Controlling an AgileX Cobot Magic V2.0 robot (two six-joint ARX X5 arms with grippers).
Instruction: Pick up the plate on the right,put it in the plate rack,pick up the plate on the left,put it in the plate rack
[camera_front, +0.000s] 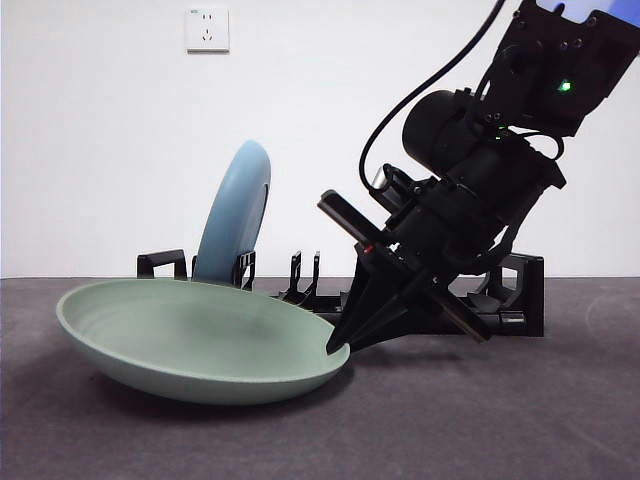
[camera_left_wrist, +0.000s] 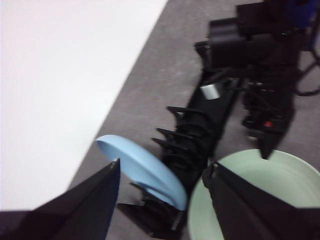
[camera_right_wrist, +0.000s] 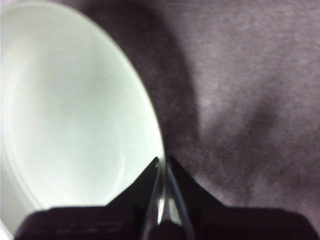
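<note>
Green plate (camera_front: 190, 340) at lower left on grey table (camera_front: 500, 420), rim pinched between right gripper (camera_front: 338, 349) jaws. Black plate rack (camera_front: 515, 290) behind at centre, blue plate (camera_front: 235, 215) upright in left-end slot. Left gripper (camera_left_wrist: 162, 167) spread, holding nothing.

Even bright frontal light, soft shadow beneath green plate (camera_front: 190, 335), right wrist view overexposed on plate, left wrist view blurred.
</note>
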